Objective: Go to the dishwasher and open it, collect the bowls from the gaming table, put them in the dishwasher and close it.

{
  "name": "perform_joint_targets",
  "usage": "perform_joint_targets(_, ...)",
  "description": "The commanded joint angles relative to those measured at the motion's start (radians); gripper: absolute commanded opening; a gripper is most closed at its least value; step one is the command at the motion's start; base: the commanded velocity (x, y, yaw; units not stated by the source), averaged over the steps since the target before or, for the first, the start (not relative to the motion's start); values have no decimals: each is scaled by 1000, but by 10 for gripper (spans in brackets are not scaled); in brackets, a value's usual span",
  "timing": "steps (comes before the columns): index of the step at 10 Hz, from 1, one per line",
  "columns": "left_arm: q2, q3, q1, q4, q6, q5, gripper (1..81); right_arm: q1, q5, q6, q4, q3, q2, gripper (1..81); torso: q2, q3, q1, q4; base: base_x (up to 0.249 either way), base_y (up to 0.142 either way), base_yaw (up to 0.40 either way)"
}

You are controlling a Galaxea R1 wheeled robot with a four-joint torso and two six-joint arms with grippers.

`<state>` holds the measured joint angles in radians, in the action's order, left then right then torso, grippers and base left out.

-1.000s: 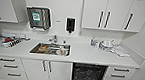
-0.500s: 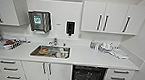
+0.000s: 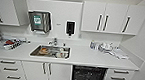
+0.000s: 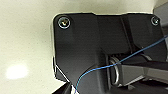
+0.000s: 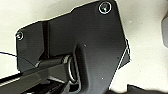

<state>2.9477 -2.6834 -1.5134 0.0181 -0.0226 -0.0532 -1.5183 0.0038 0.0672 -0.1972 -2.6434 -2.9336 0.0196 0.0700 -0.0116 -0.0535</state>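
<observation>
Dishwasher point(image 3: 88, 77) sits nearest, under the white counter point(image 3: 87, 58) right of the sink point(image 3: 51, 52), its dark racked interior exposed, so it looks already open. Risk, as a guess: driving in close could clip a dropped door, whose edge lies below the head view. Arm pose can't be read from the wrist views; can't tell either claw's state; wall cabinets point(image 3: 104, 18) sit farthest back.

the built-in dishwasher point(image 3: 88, 77) sits under the white surface point(image 3: 92, 58), right of the sink — its dark interior with racks exposed, flanked by white cabinet doors and drawers.
</observation>
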Motion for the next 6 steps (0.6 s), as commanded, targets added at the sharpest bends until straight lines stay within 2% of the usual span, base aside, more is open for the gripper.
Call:
perform_joint_targets(1, 2, -9, 35, -3, 6, 55, 811, 32, -68, 3, 18, -42, -40, 811, 0, 0, 0, 0, 0, 0, 0)
perform_joint_targets(6, 15, -9, 52, -3, 4, 47, 811, 43, -65, -1, 12, -87, -81, 811, 0, 0, 0, 0, 0, 0, 0)
